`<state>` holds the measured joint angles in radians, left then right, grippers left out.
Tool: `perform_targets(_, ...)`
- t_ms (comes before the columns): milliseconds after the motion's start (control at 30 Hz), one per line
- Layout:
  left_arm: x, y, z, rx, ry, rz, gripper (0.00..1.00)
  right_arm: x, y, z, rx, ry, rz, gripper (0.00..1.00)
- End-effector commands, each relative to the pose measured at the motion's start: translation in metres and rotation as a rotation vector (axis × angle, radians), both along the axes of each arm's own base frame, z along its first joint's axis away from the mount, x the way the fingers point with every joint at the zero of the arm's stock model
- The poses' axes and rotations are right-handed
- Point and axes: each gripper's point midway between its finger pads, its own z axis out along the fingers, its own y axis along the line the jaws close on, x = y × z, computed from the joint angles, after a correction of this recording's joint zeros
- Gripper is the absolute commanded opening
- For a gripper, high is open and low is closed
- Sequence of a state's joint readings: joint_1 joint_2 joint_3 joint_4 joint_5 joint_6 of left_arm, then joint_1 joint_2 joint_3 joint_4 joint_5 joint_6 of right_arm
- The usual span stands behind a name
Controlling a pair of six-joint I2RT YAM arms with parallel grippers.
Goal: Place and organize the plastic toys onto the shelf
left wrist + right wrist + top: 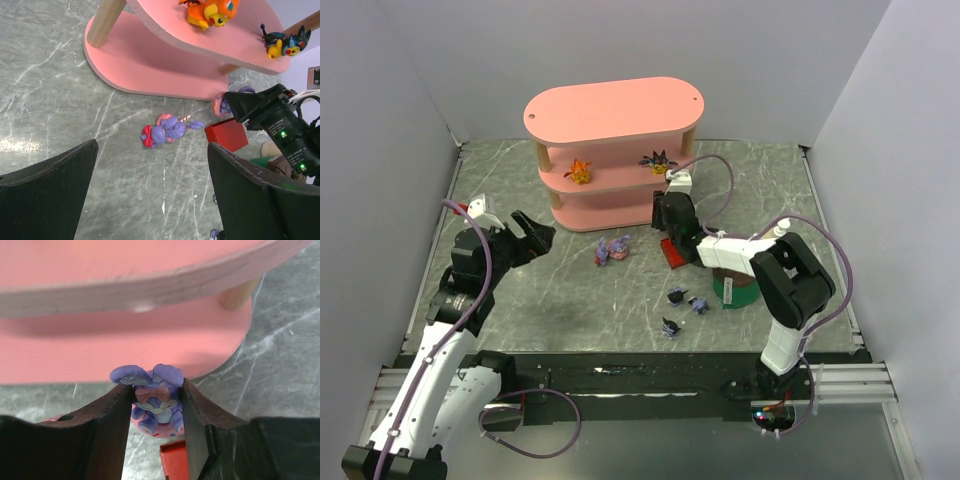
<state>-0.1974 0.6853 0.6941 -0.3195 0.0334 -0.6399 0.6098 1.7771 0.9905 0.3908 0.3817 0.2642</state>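
Observation:
The pink shelf (pixel 613 108) stands at the back. Its middle board carries an orange toy (pixel 580 171) (pixel 210 11) and a spiky black-and-yellow toy (pixel 658 160) (pixel 285 42). My right gripper (pixel 666 214) (pixel 156 390) is shut on a lilac-pink bunny toy (pixel 159 397) (pixel 220 104), held just in front of the bottom board (pixel 125 350). More lilac-pink toys (pixel 613 250) (pixel 170 131) lie clumped on the table. Three dark pointed-ear toys (pixel 676 295) (pixel 698 303) (pixel 670 326) lie nearer the front. My left gripper (pixel 527 235) (pixel 152 185) hangs open and empty, left of the clump.
A flat red box (pixel 672 252) (pixel 227 134) (pixel 175 460) lies under the right gripper. A green cylinder (pixel 735 291) sits beneath the right arm. White walls close in the grey marbled table (pixel 570 300) on three sides.

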Motion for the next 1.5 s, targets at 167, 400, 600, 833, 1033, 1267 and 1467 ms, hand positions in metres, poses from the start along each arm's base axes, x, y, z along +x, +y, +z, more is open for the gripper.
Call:
perform_targets(167, 0.003, -0.007, 0.021, -0.013, -0.063, -0.036, 0.96, 0.030, 0.001, 0.031, 0.087, -0.097, -0.047, 0.00)
perform_targets(400, -0.002, -0.019, 0.019, 0.020, -0.070, -0.140, 0.96, 0.014, 0.011, 0.036, 0.150, -0.054, 0.015, 0.00)
perform_targets(600, -0.006, -0.043, 0.003, -0.040, -0.038, -0.266, 0.96, -0.029, 0.021, 0.030, 0.191, 0.033, 0.087, 0.00)
perform_targets(833, -0.002, -0.051, -0.031, -0.107, 0.070, -0.261, 0.96, -0.071, 0.048, 0.006, 0.110, 0.129, 0.184, 0.00)
perform_targets(1033, -0.001, -0.056, -0.039, -0.149, 0.077, -0.237, 0.96, -0.088, 0.060, -0.025, 0.064, 0.236, 0.183, 0.02)
perform_targets(1267, -0.001, -0.055, -0.042, -0.151, 0.084, -0.234, 0.96, -0.095, 0.051, -0.056, -0.012, 0.325, 0.143, 0.23)
perform_targets(1467, -0.001, -0.055, -0.042, -0.150, 0.090, -0.232, 0.96, -0.098, 0.051, -0.052, -0.018, 0.308, 0.145, 0.59)
